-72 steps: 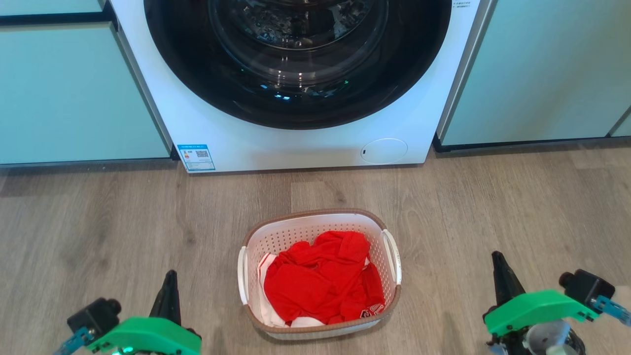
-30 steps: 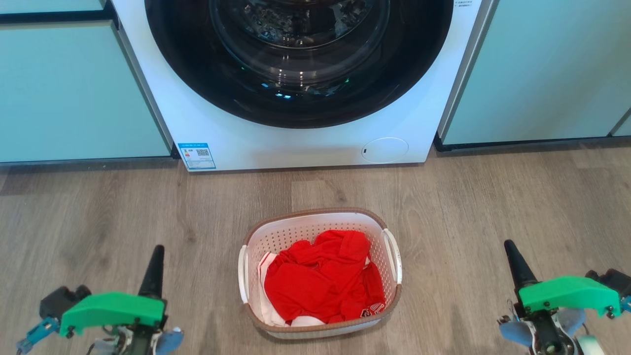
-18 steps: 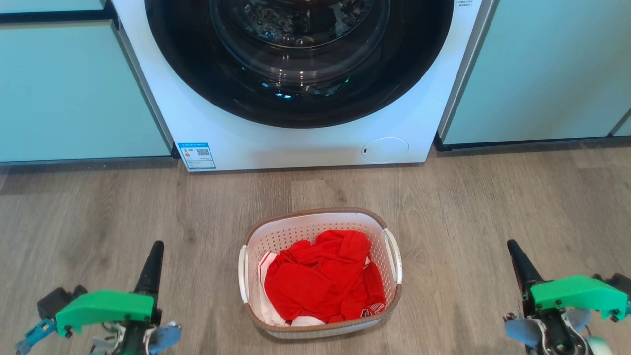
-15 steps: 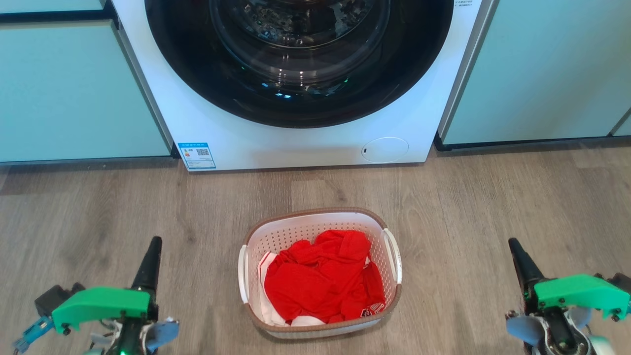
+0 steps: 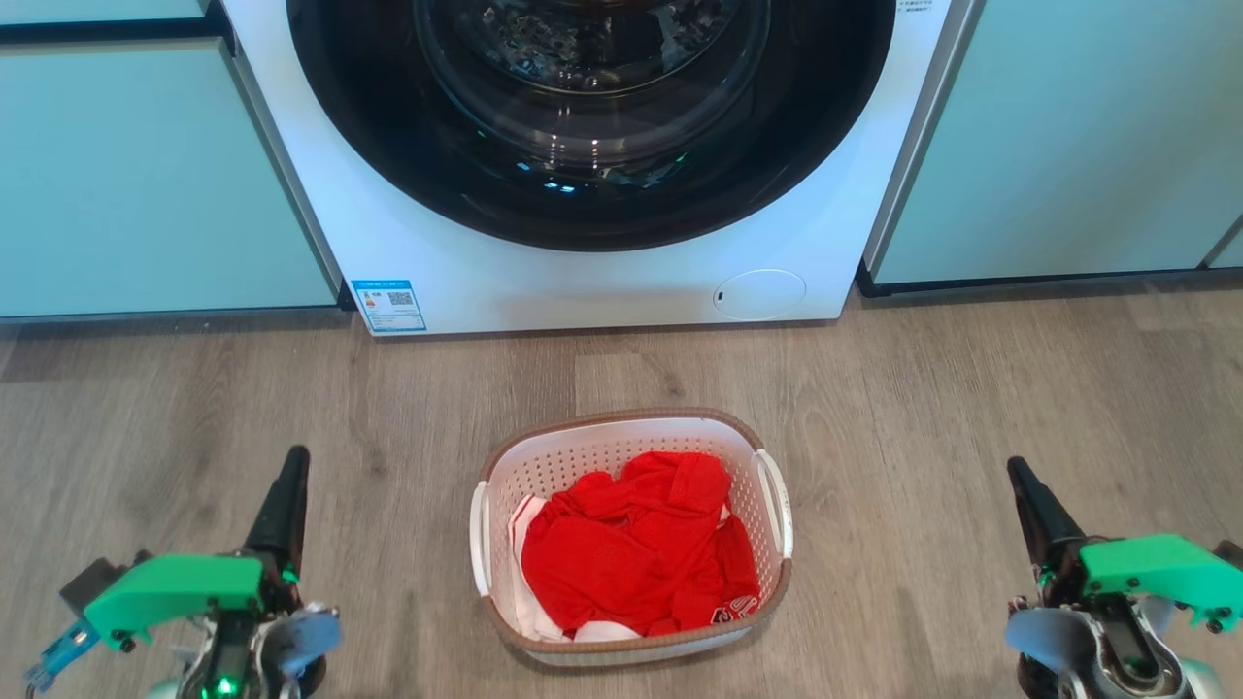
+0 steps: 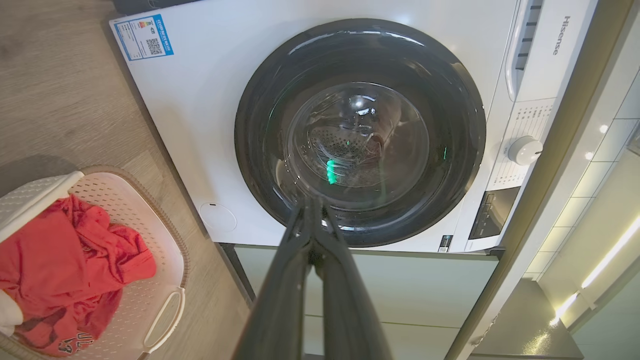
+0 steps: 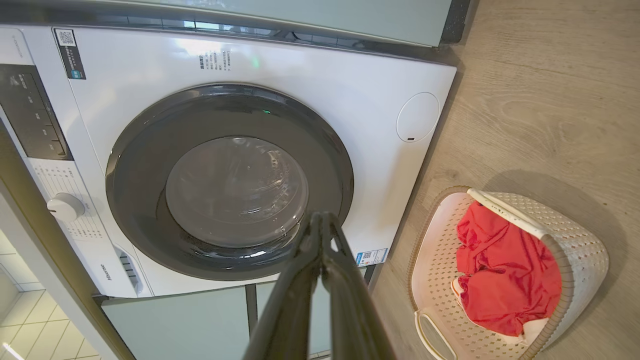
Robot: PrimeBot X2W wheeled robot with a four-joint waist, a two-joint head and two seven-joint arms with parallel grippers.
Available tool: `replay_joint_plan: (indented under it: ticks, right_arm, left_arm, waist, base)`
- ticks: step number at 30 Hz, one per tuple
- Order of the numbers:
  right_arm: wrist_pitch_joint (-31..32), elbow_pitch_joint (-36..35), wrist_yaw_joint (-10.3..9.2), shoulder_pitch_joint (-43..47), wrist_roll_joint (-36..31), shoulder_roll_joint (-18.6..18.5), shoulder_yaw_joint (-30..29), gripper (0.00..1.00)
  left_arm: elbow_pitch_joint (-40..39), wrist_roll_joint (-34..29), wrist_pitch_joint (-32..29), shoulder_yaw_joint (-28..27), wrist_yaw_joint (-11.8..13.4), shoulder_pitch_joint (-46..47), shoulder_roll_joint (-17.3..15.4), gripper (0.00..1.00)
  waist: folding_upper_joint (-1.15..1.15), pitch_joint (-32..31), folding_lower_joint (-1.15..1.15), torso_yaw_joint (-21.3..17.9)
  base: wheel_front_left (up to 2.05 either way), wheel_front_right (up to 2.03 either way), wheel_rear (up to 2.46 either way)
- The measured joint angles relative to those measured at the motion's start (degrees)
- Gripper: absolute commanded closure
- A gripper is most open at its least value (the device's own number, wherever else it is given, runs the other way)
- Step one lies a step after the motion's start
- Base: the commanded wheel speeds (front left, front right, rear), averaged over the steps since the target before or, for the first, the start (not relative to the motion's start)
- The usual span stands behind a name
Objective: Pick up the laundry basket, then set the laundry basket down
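Note:
The laundry basket (image 5: 583,456) is white and perforated with a brown rim and two white side handles. It stands on the wood floor in front of the washing machine and holds red and white clothes. In the wrist views the laundry basket (image 6: 165,240) (image 7: 580,245) lies off to the side. My left gripper (image 5: 293,458) is shut with nothing in it, well to the left of the basket, and its tips (image 6: 314,202) meet. My right gripper (image 5: 1017,468) is shut and empty, well to the right of the basket, its tips (image 7: 321,217) pressed together.
A white front-loading washing machine (image 5: 621,282) with a dark round door (image 5: 583,116) stands just behind the basket. Pale green cabinet fronts (image 5: 146,184) flank it on both sides. Bare wood floor (image 5: 971,388) lies all around the basket.
Both grippers have turned about their wrists and swung outward, away from the basket, with their fingertips now a little higher in the head view. The basket has stayed put.

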State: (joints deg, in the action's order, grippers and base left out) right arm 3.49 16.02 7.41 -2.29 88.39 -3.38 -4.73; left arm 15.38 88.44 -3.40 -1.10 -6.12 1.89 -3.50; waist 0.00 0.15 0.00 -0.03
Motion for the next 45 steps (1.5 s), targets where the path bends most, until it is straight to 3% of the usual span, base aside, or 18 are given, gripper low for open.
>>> replay_joint_plan:
  ticks: [8,45]
  right_arm:
    - [1.31,0.00,0.00,-0.16,4.82,0.00,-0.91,1.00]
    - [1.82,-0.05,0.00,-1.14,4.92,0.03,-1.54,1.00]
  left_arm:
    - [0.29,5.05,-1.14,-1.33,-0.98,0.70,0.01,1.00]
    - [0.31,5.01,-1.66,-1.72,-0.98,0.72,0.21,1.00]
  waist:
    - [0.00,0.03,0.00,0.03]
    - [0.00,0.03,0.00,0.03]
  base:
    - [0.00,0.00,0.00]
    - [0.00,0.00,0.00]
